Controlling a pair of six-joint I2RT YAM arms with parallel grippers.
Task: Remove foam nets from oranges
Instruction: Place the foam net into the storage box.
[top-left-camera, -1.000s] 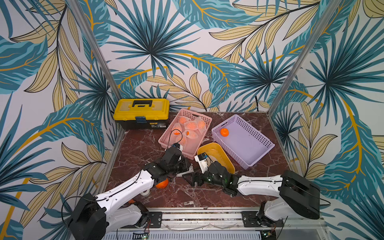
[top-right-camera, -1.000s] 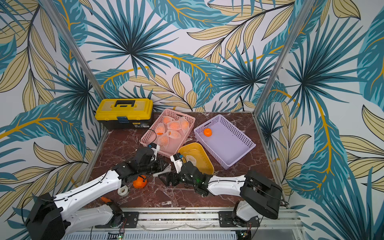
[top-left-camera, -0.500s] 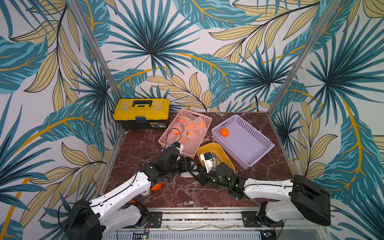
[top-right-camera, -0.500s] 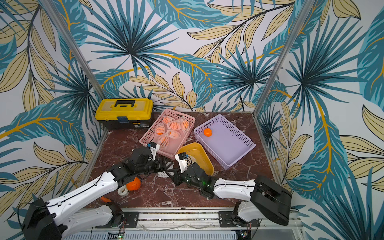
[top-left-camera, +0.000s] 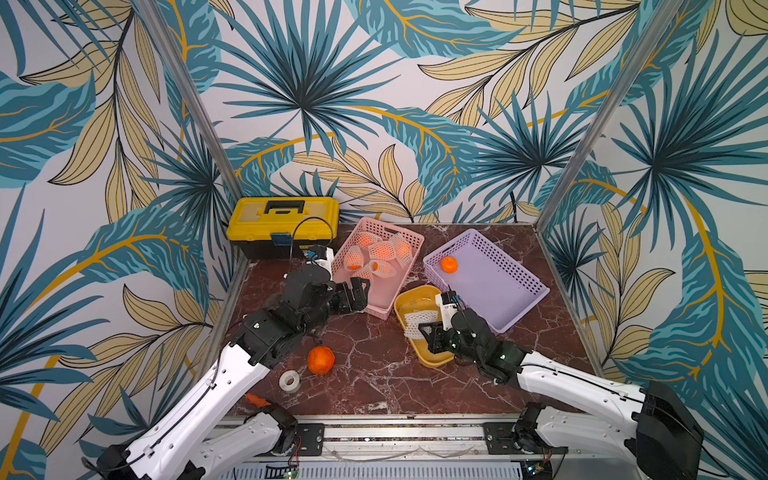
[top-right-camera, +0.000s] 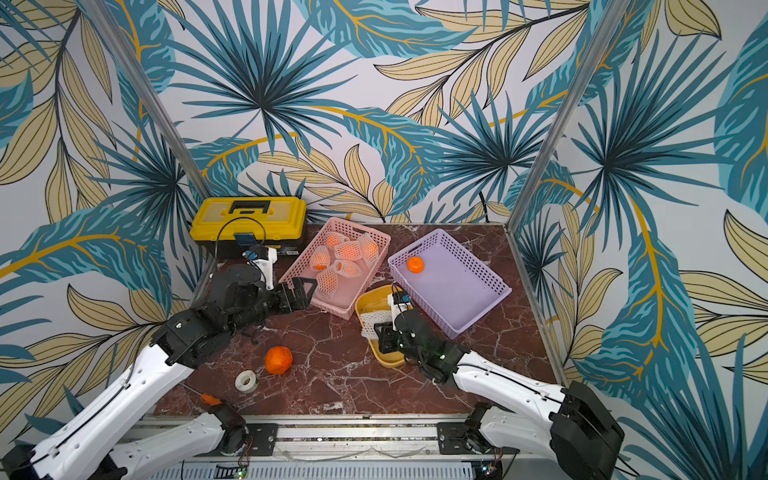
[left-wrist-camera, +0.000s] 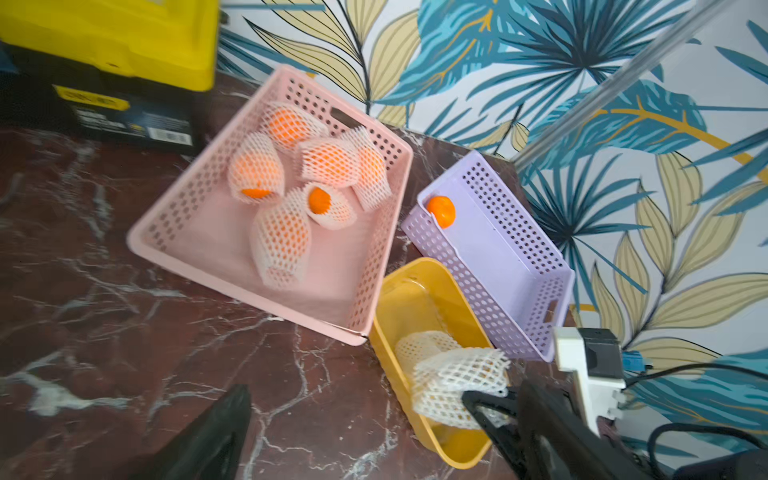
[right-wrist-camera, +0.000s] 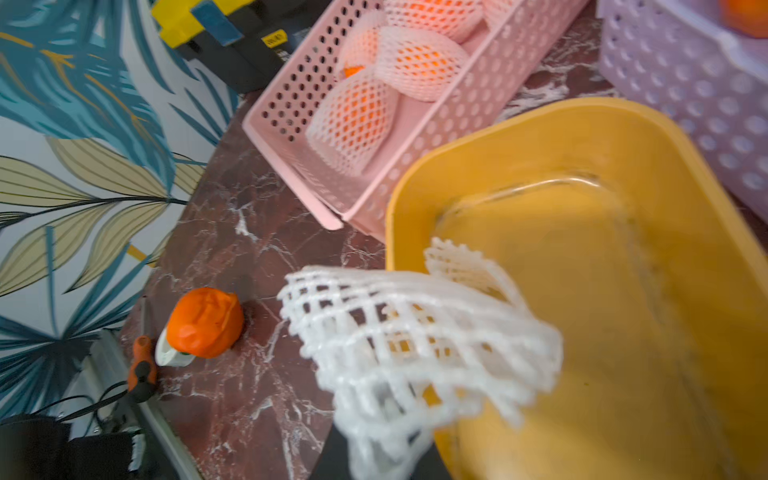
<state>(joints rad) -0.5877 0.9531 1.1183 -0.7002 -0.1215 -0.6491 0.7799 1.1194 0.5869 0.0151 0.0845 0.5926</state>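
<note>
My right gripper (right-wrist-camera: 386, 459) is shut on an empty white foam net (right-wrist-camera: 415, 345), which hangs over the near end of the yellow tub (top-left-camera: 432, 360). In both top views the net (top-left-camera: 417, 326) (top-right-camera: 368, 326) shows at the gripper (top-left-camera: 426, 332). Another net (left-wrist-camera: 424, 345) lies inside the tub. A bare orange (top-left-camera: 321, 360) (right-wrist-camera: 205, 322) rests on the marble. My left gripper (top-left-camera: 359, 293) stands open and empty by the near corner of the pink basket (top-left-camera: 384, 309), which holds several netted oranges (left-wrist-camera: 282, 245). One bare orange (top-left-camera: 449, 264) lies in the purple basket (top-left-camera: 519, 307).
A white tape roll (top-left-camera: 289, 381) lies beside the bare orange near the front left. An orange-handled screwdriver (right-wrist-camera: 141, 365) lies at the front edge. A yellow toolbox (top-left-camera: 282, 220) stands at the back left. Patterned walls close in three sides.
My left gripper has opened, let go of the net and drawn back toward the pink basket. My right gripper has shut on the net and carried it right, over the yellow tub.
</note>
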